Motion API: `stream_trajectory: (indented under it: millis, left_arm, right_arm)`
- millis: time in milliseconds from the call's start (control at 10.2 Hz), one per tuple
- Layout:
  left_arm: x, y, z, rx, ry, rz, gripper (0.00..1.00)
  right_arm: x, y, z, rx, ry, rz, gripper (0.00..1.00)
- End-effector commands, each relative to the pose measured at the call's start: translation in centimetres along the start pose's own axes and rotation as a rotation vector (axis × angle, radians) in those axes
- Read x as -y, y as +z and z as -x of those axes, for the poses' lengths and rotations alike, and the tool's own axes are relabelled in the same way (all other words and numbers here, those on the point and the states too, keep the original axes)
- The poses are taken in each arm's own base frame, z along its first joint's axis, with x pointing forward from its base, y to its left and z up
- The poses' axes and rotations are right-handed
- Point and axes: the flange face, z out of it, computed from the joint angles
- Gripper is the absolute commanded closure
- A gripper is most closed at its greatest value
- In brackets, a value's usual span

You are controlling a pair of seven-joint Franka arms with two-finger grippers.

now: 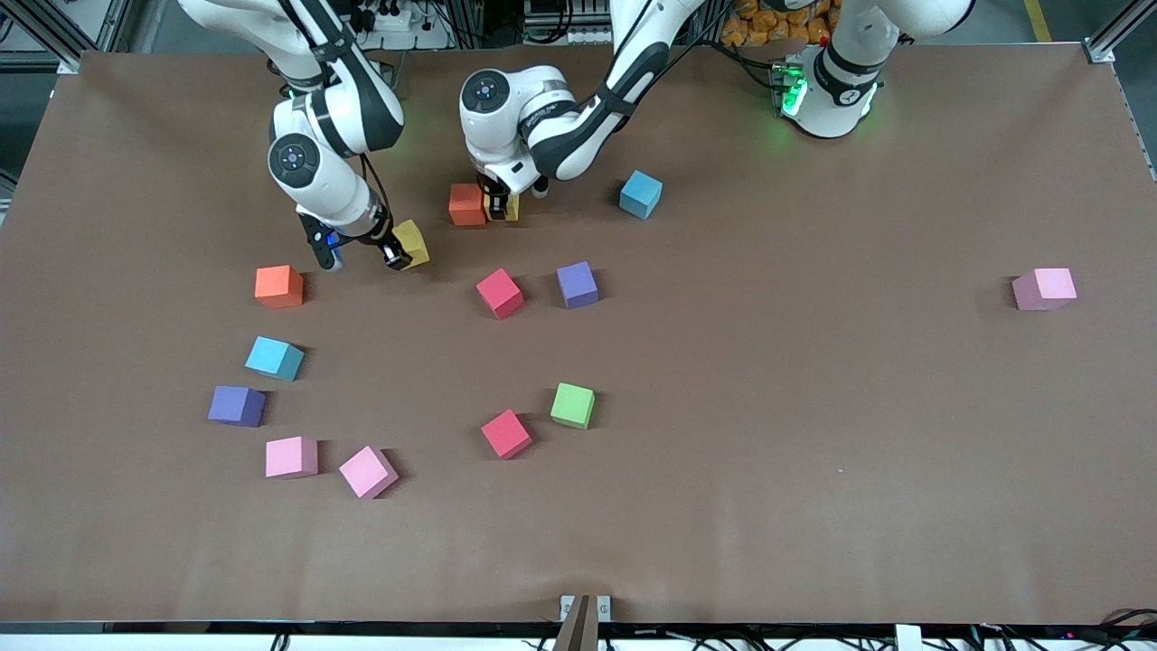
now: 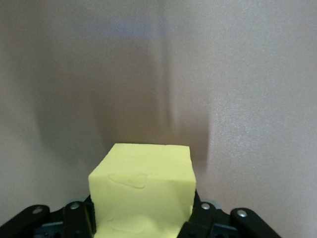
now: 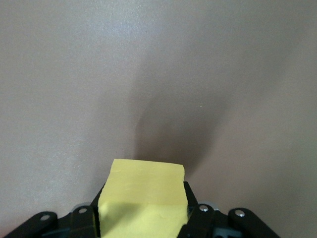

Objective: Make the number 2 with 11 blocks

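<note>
My left gripper [image 1: 497,206] is shut on a yellow block [image 1: 508,209] [image 2: 143,188], low at the table and right beside an orange block [image 1: 467,204]. My right gripper [image 1: 396,250] is tilted and shut on a second yellow block [image 1: 412,241] [image 3: 143,198], just over the table toward the right arm's end. In each wrist view the black fingers [image 2: 79,218] [image 3: 81,220] press the cube's two sides. The other blocks lie scattered singly: orange [image 1: 278,286], red [image 1: 500,293], purple [image 1: 577,284], green [image 1: 572,405], red [image 1: 506,434]. No number 2 shows.
A blue block [image 1: 641,193] sits near the left gripper. Light blue [image 1: 274,358], purple [image 1: 237,406] and two pink blocks [image 1: 291,457] [image 1: 368,471] cluster near the right arm's end, close to the front camera. A lone pink block [image 1: 1044,288] lies toward the left arm's end.
</note>
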Motion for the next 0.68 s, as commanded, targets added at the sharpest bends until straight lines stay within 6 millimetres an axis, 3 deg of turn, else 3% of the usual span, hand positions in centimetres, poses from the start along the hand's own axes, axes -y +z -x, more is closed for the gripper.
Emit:
stream_trajectory:
  millis: [0,587]
  left_arm:
    - [-0.61,0.43,0.26,0.005,-0.081,0.006,0.87]
    - [-0.13,0.70,0.37,0.003,-0.085,0.000,0.87]
  right_arm:
    - [-0.08,-0.42,-0.21,-0.006,-0.014,0.000,1.00]
    - [-0.21,0.27,0.62,-0.025,-0.064,0.028,1.00]
